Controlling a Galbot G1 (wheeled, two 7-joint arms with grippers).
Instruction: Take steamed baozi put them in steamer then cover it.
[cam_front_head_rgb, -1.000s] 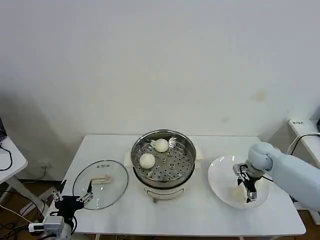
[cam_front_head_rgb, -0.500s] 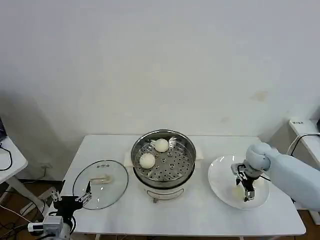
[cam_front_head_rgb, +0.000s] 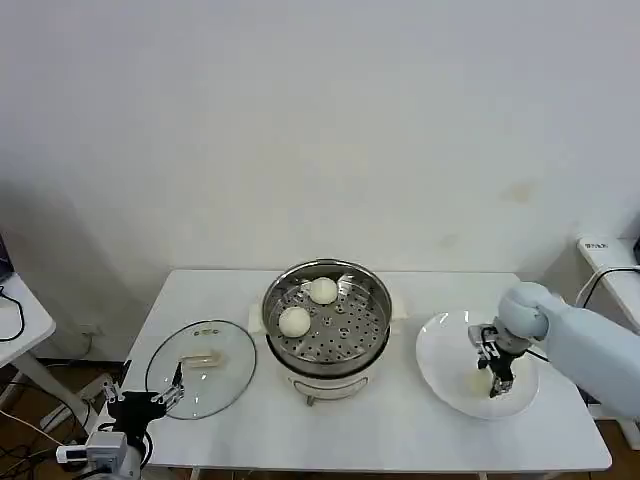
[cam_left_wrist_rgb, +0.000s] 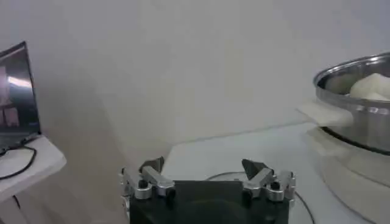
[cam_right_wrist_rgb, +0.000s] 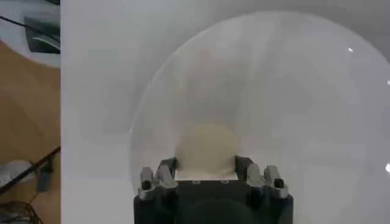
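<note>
right tool: gripping, jaws around a baozi on the plate
risk: soft bun squashed (or slips out)
left tool: released, idle

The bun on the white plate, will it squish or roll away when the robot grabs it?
The bun looks soft and smooth, so it probably dents a little. It's round, so a nudge could roll it across the plate. The right tool straddles it, which should help.

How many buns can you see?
3: two buns sit in the steamer, one on the white plate between the right gripper's fingers. Others may be hidden.
</note>
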